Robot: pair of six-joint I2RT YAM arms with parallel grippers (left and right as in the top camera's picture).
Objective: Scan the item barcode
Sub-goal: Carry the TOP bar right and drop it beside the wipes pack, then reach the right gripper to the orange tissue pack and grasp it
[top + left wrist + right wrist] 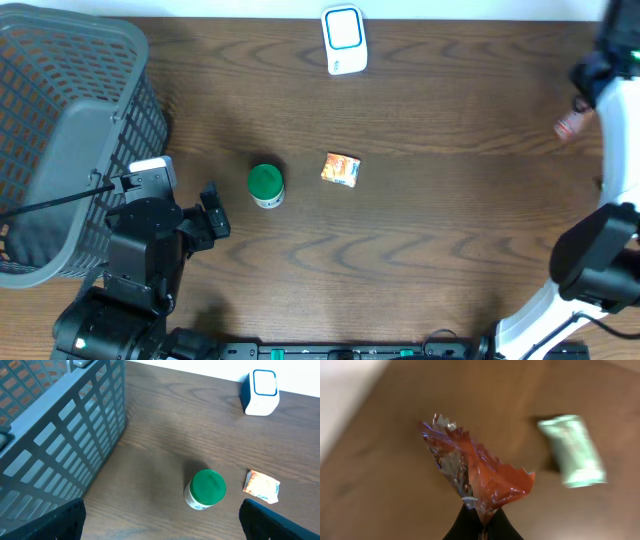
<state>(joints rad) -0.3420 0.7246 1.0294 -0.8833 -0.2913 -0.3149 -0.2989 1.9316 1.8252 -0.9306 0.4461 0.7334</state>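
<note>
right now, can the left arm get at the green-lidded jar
Probably yes. The left arm has its jaws wide open and facing the green-lidded jar, with only bare table between them; the basket sits off to one side.

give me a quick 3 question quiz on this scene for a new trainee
1. True or false: the right gripper is shut on the red wrapper.
2. Which thing is nearest the open left gripper? A) scanner B) green-lidded jar C) orange packet
3. Fill in: the grey basket sits on the ____ arm's side of the table.
Key: 1 true; 2 B; 3 left.
</note>
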